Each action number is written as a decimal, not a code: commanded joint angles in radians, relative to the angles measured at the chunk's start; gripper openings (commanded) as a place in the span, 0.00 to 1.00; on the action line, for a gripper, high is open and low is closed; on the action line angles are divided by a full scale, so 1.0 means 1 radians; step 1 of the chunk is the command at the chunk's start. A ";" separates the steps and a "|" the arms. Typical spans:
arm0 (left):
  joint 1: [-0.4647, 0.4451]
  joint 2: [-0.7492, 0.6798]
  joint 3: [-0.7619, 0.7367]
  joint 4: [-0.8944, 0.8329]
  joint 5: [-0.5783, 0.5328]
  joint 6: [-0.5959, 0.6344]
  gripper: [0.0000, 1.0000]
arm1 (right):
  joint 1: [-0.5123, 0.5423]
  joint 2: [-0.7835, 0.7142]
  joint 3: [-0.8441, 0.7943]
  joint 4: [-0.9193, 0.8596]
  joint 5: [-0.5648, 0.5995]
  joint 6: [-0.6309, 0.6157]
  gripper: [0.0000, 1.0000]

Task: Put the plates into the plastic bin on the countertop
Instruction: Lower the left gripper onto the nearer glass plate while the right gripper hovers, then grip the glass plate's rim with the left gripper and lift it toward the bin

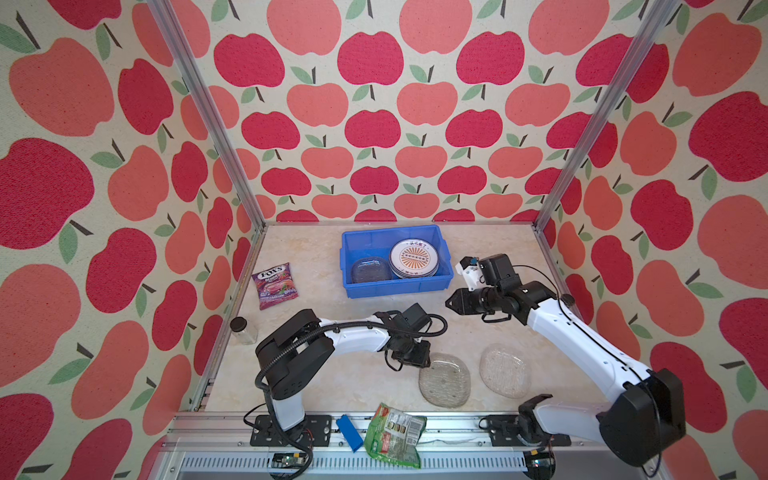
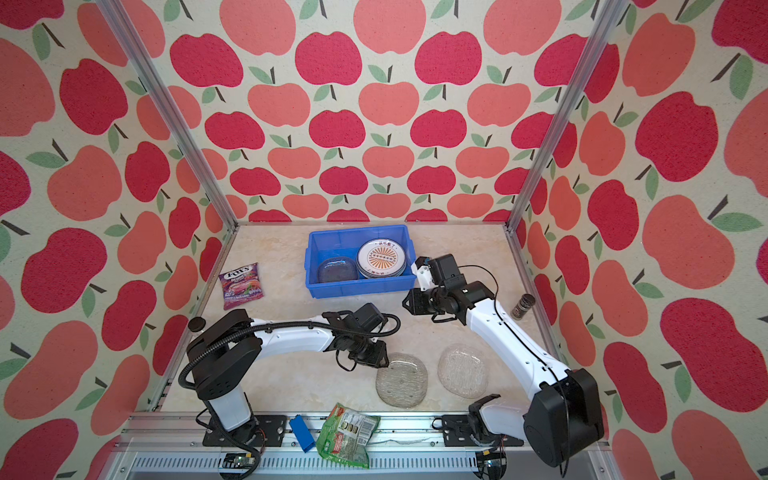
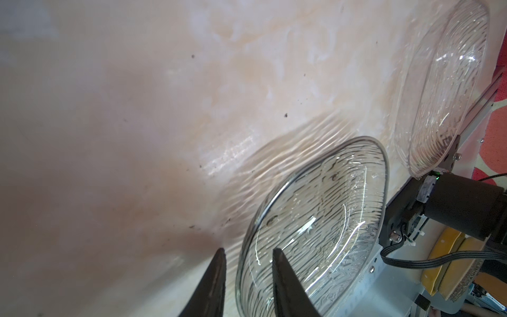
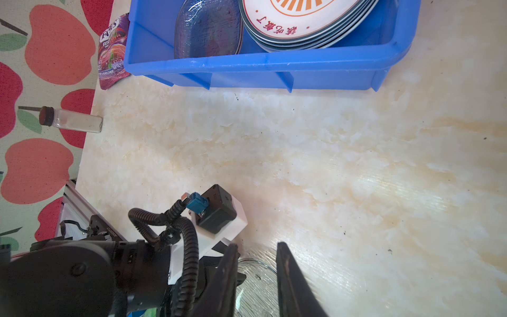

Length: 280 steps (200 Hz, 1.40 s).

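Two translucent glass plates lie on the countertop [image 1: 332, 386] near the front. My left gripper [image 1: 428, 361] [image 2: 384, 361] [image 3: 248, 249] is at the back left rim of the left glass plate [image 1: 446, 380] [image 2: 403, 382] [image 3: 329, 219]. Its jaws stand narrowly open astride the rim, one finger outside and one over the dish. The right glass plate [image 1: 505, 370] [image 2: 463, 370] [image 3: 450, 96] lies untouched. The blue plastic bin [image 1: 399, 286] [image 2: 361, 286] [image 4: 274, 68] holds a stack of white plates [image 1: 414, 258] [image 4: 301, 16] and a glass plate [image 1: 370, 270] [image 4: 208, 30]. My right gripper [image 1: 449, 302] [image 2: 405, 302] [image 4: 256, 244] hovers empty by the bin's front right corner, slightly open.
A purple candy bag [image 1: 275, 284] and a clear jar with a black lid [image 1: 243, 330] sit by the left wall. A dark spice jar [image 2: 523, 306] stands by the right rail. On the front rail lie a small blue block [image 1: 349, 432] and a green packet [image 1: 395, 434].
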<state>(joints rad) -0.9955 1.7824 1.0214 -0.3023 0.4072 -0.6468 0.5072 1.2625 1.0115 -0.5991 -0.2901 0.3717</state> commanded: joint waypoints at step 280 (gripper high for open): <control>0.375 -0.171 0.566 -0.619 -0.169 0.246 0.00 | -0.110 -0.021 0.174 0.026 0.077 0.042 0.28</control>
<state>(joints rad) -0.7235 1.6337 1.4353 -0.7345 0.3099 -0.5194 0.4034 1.2308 1.1175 -0.5758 -0.2367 0.3931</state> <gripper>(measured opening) 0.057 0.278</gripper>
